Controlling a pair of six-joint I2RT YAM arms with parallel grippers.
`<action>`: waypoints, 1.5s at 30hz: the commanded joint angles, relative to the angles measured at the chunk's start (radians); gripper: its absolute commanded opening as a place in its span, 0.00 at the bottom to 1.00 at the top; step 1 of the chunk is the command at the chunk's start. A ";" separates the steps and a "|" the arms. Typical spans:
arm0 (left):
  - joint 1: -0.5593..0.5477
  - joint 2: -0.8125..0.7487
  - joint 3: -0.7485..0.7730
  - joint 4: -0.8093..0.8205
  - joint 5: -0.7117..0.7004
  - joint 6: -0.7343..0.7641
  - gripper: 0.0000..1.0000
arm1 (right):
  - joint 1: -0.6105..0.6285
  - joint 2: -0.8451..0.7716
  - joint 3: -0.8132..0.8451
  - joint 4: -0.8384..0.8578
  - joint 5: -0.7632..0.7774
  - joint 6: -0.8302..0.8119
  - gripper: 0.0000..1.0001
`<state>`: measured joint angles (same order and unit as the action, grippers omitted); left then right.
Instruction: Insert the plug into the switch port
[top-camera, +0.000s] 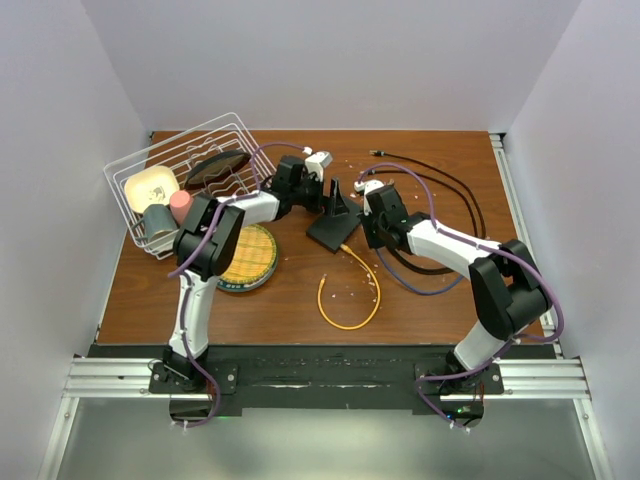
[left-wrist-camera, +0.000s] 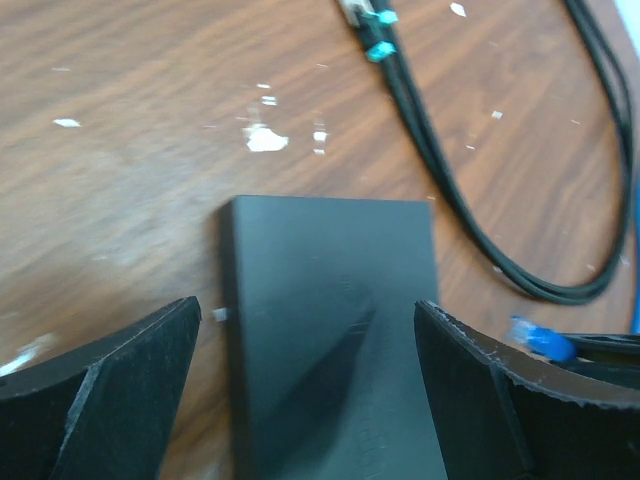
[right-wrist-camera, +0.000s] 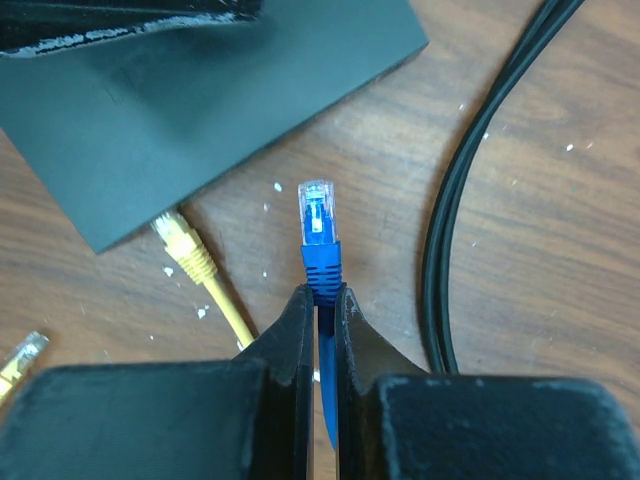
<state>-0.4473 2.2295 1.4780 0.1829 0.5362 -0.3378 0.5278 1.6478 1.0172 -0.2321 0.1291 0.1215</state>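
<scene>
- Blue-booted and clear-tipped, the plug (right-wrist-camera: 318, 225) sits pinched by its boot in your right gripper (right-wrist-camera: 320, 300), whose jaws are closed tight on it.
- It points toward an edge of the black switch box (right-wrist-camera: 200, 100) and stays apart from it.
- Your left gripper (left-wrist-camera: 307, 305) stands wide, one finger on either side of the box, and grips nothing.
- You cannot make out the switch port.
- A yellow cable end (right-wrist-camera: 180, 240) lies just beside that box edge.

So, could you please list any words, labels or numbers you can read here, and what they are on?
None can be read.
The black switch box has a faint mark on its top, too blurred to read.
The blue plug and yellow plug show no lettering.
</scene>
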 joint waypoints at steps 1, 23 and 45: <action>-0.022 0.016 0.042 0.082 0.103 -0.024 0.92 | 0.005 -0.052 -0.014 -0.027 -0.037 -0.023 0.00; -0.001 0.016 0.015 0.142 0.180 -0.064 0.86 | 0.077 0.104 0.107 -0.167 -0.042 -0.060 0.00; 0.004 0.028 -0.007 0.059 0.159 -0.004 0.73 | 0.090 0.053 0.072 -0.102 -0.048 -0.057 0.00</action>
<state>-0.4515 2.2574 1.4738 0.2302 0.6777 -0.3553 0.6060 1.7367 1.0843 -0.3679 0.0872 0.0750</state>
